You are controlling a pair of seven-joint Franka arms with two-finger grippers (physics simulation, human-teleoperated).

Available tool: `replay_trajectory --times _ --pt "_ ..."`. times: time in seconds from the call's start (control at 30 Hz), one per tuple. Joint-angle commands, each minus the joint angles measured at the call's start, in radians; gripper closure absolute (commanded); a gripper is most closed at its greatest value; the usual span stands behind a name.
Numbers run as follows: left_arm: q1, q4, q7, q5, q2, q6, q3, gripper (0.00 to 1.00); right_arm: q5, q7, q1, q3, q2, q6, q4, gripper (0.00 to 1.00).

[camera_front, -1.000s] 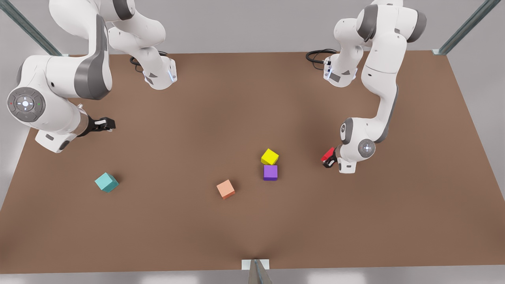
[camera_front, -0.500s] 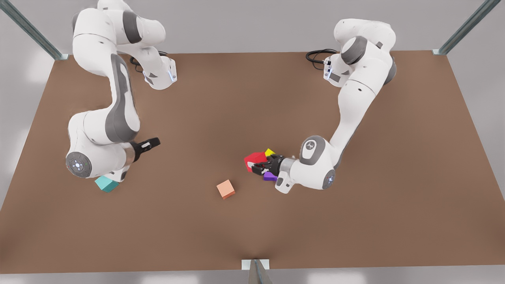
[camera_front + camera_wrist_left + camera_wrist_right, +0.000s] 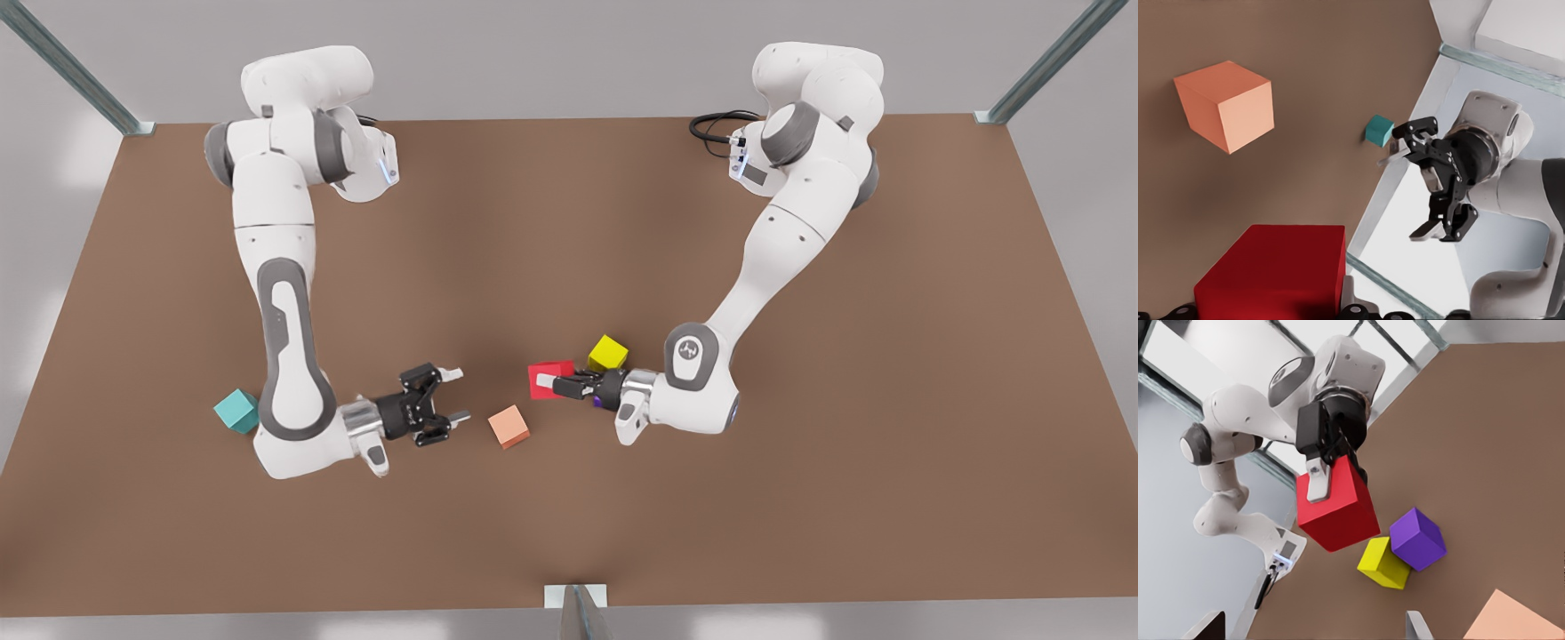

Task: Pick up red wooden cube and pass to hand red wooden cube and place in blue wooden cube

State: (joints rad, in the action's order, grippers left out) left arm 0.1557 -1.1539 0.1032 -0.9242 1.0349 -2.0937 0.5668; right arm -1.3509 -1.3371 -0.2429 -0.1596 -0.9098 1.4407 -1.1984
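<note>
The small bright red matte wooden cube point(image 3: 550, 380), clamped in the left gripper point(image 3: 565, 386), has been carried mid-surface above the brown surface point(image 3: 800, 498) toward the open, empty right gripper point(image 3: 449, 396), so handover seems near

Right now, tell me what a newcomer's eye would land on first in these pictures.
The red cube stands out first, gripped by the left tool near the middle of the table, on the arm at the front view's right. Facing it across a gap, the right tool is spread open. An orange cube lies on the table close to that gap.
</note>
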Motion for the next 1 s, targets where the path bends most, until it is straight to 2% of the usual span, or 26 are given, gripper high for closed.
replay_trajectory --times 0.0,0.37,0.97 --pt "-0.001 0.0 -0.523 -0.05 0.001 -0.014 0.001 0.34 -0.129 -1.301 -0.004 0.0 -0.003 0.081 -0.009 0.0" --pt "-0.002 0.0 -0.586 -0.099 0.01 -0.011 0.001 0.34 -0.237 -1.317 -0.092 0.0 -0.011 0.132 -0.118 0.0" --pt "-0.004 0.002 -0.622 -0.105 0.022 -0.031 -0.001 0.34 -0.323 -1.314 -0.157 0.002 -0.009 0.175 -0.168 0.0"
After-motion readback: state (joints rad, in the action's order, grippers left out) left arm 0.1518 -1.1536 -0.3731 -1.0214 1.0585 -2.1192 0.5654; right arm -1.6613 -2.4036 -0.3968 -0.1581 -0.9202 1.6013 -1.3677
